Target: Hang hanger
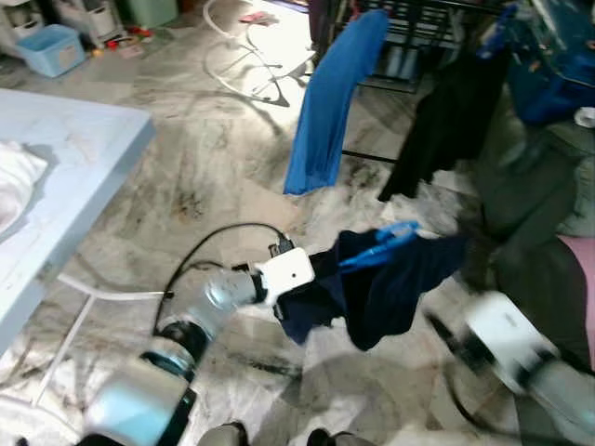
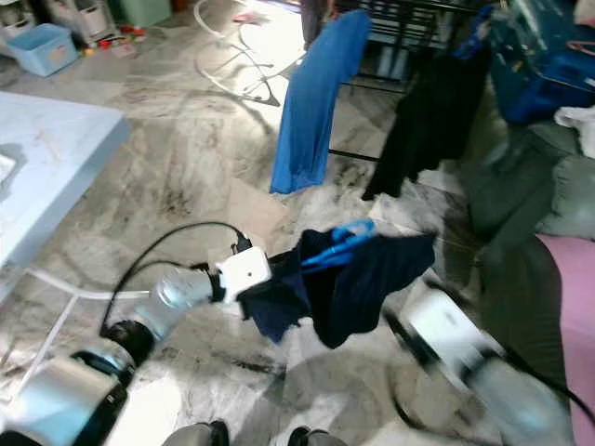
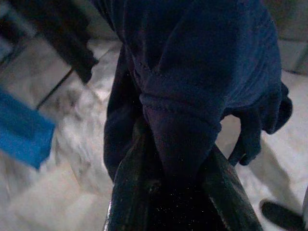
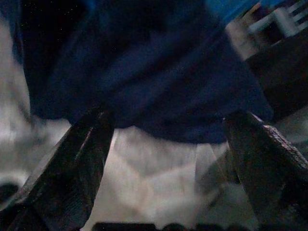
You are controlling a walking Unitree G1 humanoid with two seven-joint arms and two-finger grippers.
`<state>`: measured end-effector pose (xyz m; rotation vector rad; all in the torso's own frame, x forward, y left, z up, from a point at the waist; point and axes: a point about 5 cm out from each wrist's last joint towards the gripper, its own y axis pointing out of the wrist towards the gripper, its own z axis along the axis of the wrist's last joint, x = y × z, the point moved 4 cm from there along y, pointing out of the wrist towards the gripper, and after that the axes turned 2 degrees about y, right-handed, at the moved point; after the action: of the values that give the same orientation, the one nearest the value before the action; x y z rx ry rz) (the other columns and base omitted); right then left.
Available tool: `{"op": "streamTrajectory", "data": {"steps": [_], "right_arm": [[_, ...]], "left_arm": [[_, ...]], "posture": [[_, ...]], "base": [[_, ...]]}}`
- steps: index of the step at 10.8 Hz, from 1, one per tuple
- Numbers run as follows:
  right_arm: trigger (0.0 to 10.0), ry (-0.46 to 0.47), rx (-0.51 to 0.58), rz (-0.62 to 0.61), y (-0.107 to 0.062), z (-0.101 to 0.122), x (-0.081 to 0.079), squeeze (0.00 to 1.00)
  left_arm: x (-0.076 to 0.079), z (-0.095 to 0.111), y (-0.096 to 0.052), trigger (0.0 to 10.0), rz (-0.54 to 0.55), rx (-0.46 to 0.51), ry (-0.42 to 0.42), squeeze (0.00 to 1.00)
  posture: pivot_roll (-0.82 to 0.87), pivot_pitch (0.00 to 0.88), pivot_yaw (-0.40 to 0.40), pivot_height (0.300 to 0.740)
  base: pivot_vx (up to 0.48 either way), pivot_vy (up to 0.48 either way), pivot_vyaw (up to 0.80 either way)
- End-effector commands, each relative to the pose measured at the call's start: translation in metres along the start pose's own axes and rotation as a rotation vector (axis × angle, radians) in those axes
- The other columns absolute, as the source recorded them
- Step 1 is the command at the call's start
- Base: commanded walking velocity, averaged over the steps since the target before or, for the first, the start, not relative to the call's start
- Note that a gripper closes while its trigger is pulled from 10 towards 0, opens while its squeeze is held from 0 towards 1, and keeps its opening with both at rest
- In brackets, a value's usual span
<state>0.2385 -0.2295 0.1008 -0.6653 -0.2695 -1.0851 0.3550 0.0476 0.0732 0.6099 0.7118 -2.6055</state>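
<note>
Hanger (image 1: pixel 381 243), blue, carries a navy garment (image 1: pixel 372 288) clamped by the outstretched left gripper (image 3: pixel 175 192); right gripper (image 4: pixel 163 159), fingers spread, sits just beside the garment.

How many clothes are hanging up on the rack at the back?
2: a blue garment to the left and a black garment to its right on the rack. More may be hidden.

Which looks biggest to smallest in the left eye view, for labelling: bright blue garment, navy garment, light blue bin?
1. and 2. Bright blue garment and navy garment: alike in apparent size, and the navy one is nearer, so unranked.
3. Light blue bin, clearly smallest, though farthest away.
</note>
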Motion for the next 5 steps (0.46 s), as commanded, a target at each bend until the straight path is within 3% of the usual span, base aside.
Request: {"op": "streamTrajectory", "data": {"steps": [1, 3, 5], "right_arm": [[10.0, -0.055, -0.010, -0.009, -0.007, 0.001, 0.009, 1.00], [10.0, -0.089, -0.048, 0.096, -0.018, -0.006, 0.006, 1.00], [10.0, -0.116, -0.029, 0.145, -0.012, 0.003, 0.016, 1.00]], "left_arm": [[-0.002, 0.019, 0.002, 0.0, -0.050, 0.071, 0.102, 0.00], [0.004, 0.020, -0.003, 0.0, -0.132, 0.088, 0.198, 0.00], [0.012, 0.036, -0.002, 0.0, -0.192, 0.186, 0.280, 0.00]], "posture": [[0.03, 0.146, -0.091, 0.740], [0.03, 0.146, -0.090, 0.740], [0.03, 0.147, -0.085, 0.740]], "base": [[0.000, 0.000, 0.00], [0.000, 0.000, 0.00], [0.000, 0.000, 0.00]]}}
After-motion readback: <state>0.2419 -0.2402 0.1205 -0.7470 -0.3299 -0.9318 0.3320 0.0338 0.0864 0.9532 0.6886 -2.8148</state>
